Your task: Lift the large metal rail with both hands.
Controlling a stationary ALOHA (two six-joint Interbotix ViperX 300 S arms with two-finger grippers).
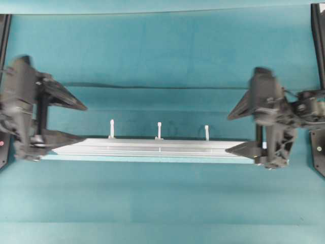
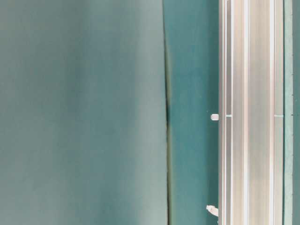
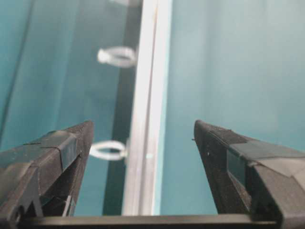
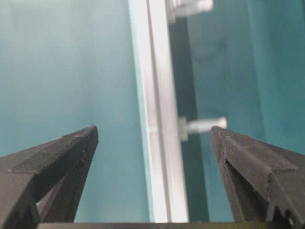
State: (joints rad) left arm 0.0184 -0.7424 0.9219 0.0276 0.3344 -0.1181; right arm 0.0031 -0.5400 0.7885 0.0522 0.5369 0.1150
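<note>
While the big metal rail (image 1: pixel 152 149) lies flat on the teal surface (image 1: pixel 152 203), both jaws sit wide open around its ends, holding nothing. Next you squeeze both, then lift evenly.

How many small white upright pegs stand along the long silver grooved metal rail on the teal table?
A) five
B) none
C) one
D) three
D: the overhead view shows three white pegs spaced along the far edge of the long silver grooved metal rail, between the two open black grippers.
</note>
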